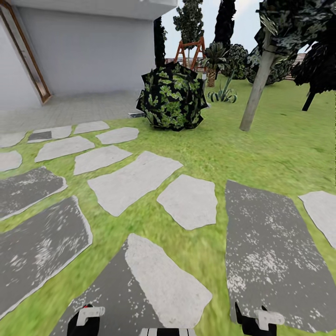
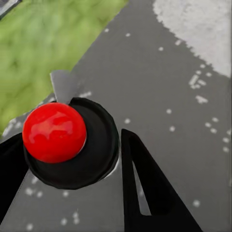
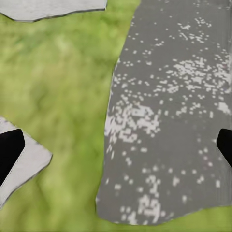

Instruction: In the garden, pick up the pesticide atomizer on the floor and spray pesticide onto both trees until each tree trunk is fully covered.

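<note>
Okay, left gripper (image 2: 72, 159) clamped round atomizer (image 2: 70, 145), red cap up; right gripper (image 3: 116, 150) spread, empty. Tree trunk (image 1: 255, 91) far right. Risk: bottle slips w/ base rolling over slabs (image 1: 135, 179).
</note>
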`<state>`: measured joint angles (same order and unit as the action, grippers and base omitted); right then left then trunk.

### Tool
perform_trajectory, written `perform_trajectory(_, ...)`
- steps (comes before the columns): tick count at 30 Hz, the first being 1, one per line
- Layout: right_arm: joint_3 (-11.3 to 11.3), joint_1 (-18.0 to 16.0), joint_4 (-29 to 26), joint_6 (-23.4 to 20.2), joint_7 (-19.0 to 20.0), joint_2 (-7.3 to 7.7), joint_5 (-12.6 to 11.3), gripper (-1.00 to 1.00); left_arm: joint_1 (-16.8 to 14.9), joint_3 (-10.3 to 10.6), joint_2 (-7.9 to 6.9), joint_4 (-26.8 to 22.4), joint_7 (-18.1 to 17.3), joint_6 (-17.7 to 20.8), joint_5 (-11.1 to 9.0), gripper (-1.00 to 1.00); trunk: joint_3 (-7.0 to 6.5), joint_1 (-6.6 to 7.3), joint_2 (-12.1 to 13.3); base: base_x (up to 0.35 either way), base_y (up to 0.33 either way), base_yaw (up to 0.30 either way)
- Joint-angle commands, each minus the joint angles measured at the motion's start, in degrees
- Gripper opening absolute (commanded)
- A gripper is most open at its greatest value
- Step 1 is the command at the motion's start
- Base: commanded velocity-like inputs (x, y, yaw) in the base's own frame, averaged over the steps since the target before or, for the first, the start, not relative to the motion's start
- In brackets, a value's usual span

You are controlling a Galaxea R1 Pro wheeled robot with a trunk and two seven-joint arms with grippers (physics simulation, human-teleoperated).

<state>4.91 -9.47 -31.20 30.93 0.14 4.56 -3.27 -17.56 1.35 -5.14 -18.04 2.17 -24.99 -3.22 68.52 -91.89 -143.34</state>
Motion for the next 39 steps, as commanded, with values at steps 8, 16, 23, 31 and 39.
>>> perform_trajectory(8, -0.24, -0.02, 0.11, 0.18, 0.05, -0.18, -0.27, 1.0, 0.76, -1.89, -0.06, 0.62, 0.09, -0.22, -0.24, -1.0, -2.45, 0.22, 0.1, 0.0, 0.0, 0.0)
perform_trajectory(16, -0.25, -0.02, 0.13, 0.18, 0.12, -0.25, -0.25, 1.0, 1.19, -1.94, 0.04, 0.64, 0.07, -0.24, -0.29, -1.0, -4.31, 1.97, 3.31, 0.0, 0.0, 0.0)
perform_trajectory(23, -0.25, -0.02, 0.09, 0.18, 0.13, -0.25, -0.25, 1.0, 1.21, -1.96, 0.05, 0.64, 0.1, -0.24, -0.29, -1.0, -5.59, 3.51, 6.11, 0.0, 0.0, 0.0)
perform_trajectory(31, -0.25, -0.02, 0.09, 0.18, 0.13, -0.25, -0.2, 1.0, 1.21, -1.96, 0.05, 0.72, 0.11, -0.18, -0.22, -1.0, -7.03, 5.27, 9.32, 0.0, 0.0, 0.0)
perform_trajectory(39, -0.18, -0.02, 0.16, 0.18, 0.07, -0.25, -0.17, 1.0, 1.21, -1.89, 0.05, 0.73, 0.06, -0.23, -0.28, -1.0, -8.1, 6.58, 11.73, 0.0, 0.0, 0.018)
